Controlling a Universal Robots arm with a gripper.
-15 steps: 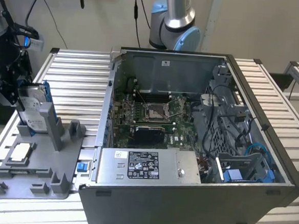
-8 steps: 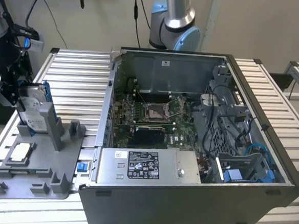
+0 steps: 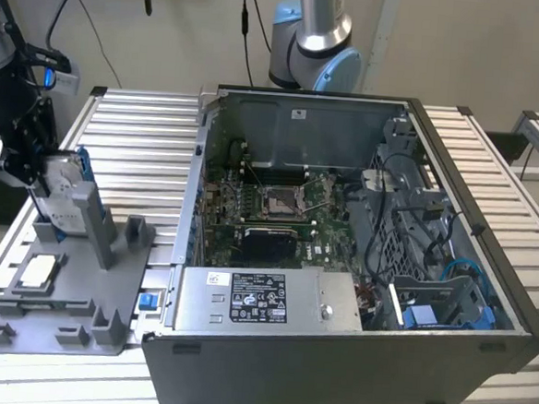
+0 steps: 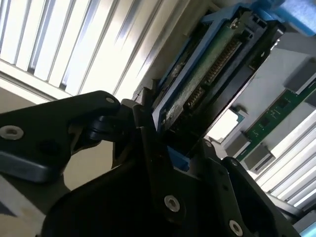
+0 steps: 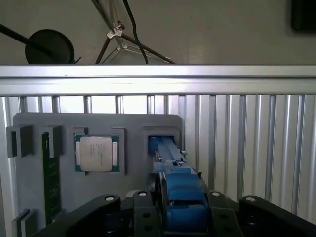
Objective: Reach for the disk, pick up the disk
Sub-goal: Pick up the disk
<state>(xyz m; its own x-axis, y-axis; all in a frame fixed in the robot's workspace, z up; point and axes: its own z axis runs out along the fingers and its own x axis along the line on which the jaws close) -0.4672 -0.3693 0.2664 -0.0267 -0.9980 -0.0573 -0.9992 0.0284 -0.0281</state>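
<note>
The disk (image 3: 61, 180) stands on edge in a slot of the grey fixture plate (image 3: 68, 303) at the exterior view's left; its silver face and blue carrier frame show. My gripper (image 3: 49, 200) comes down on it from above, one finger on each flat side. In both wrist views the fingers press against the disk's sides, the blue frame (image 5: 178, 185) between them and its circuit-board face (image 4: 207, 74) running away from the gripper (image 4: 175, 143). The disk's far end still sits in the fixture slot (image 5: 160, 140).
A square silver chip (image 5: 96, 153) and a green memory stick (image 5: 51, 182) lie in the fixture beside the disk. An open computer case (image 3: 342, 216) fills the slatted table's (image 3: 144, 138) middle and right. A second arm's base (image 3: 313, 48) stands behind the case.
</note>
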